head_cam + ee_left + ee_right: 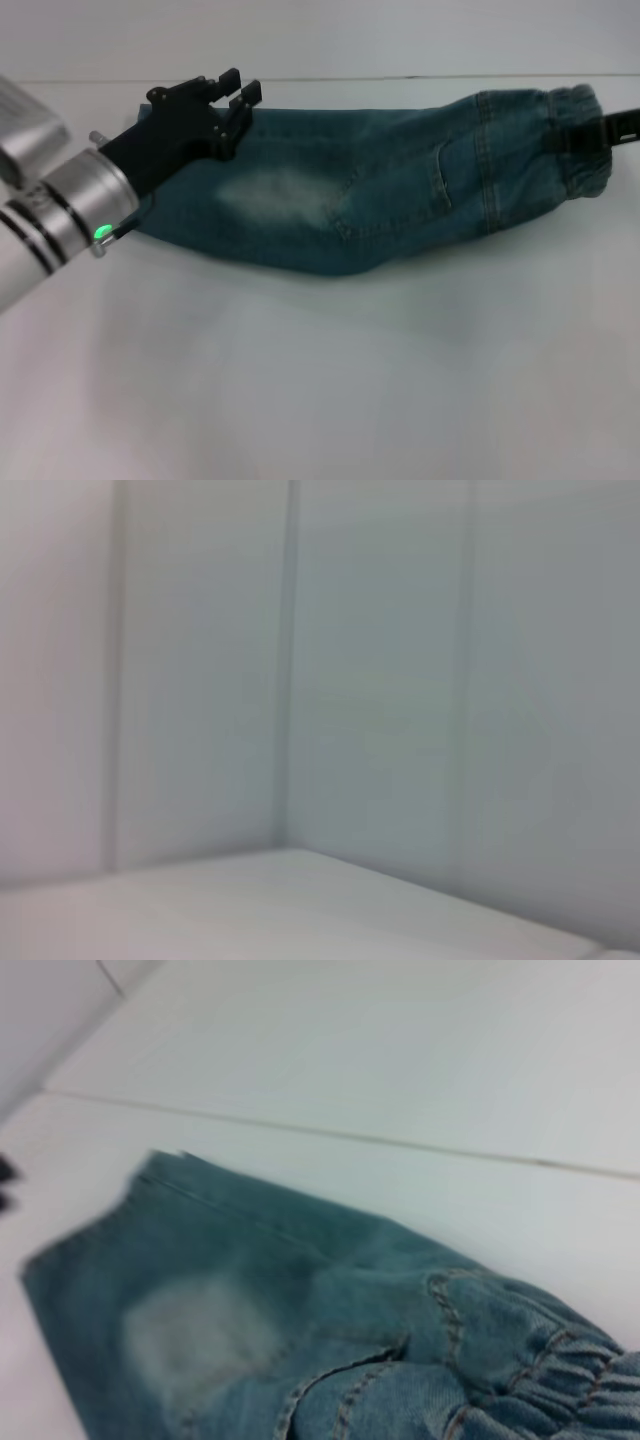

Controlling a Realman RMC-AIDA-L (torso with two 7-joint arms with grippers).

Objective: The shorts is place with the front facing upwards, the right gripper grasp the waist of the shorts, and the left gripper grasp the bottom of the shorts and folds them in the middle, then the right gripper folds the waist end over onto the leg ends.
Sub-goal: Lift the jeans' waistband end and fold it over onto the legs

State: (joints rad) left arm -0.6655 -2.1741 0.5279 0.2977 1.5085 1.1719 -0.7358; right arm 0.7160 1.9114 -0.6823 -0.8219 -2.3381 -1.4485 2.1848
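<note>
Head view: nearest the camera is bare white tabletop (320, 400), smooth and matte. One silver-white arm with black rings and a green light enters from the left edge, and its black left end effector (236, 96) sits over the leg end of the shorts (350, 190), its two fingers apart with nothing between them. One pair of shorts lies folded lengthwise near the tabletop's far edge: blue-green denim, one pale faded oval patch showing, a stitched pocket, and a gathered elastic waistband (580, 140) toward the right edge. The black right end effector (585, 135) is clamped on that waistband.

Left wrist view: only pale flat wall panels and a strip of white surface show.

Right wrist view: the ruffled waistband (560, 1370) lies closest, its elastic puckered in ridges, then curved pocket stitching, the faded patch (195, 1335) and the straight hem (200, 1195) on the white tabletop (400, 1060).
</note>
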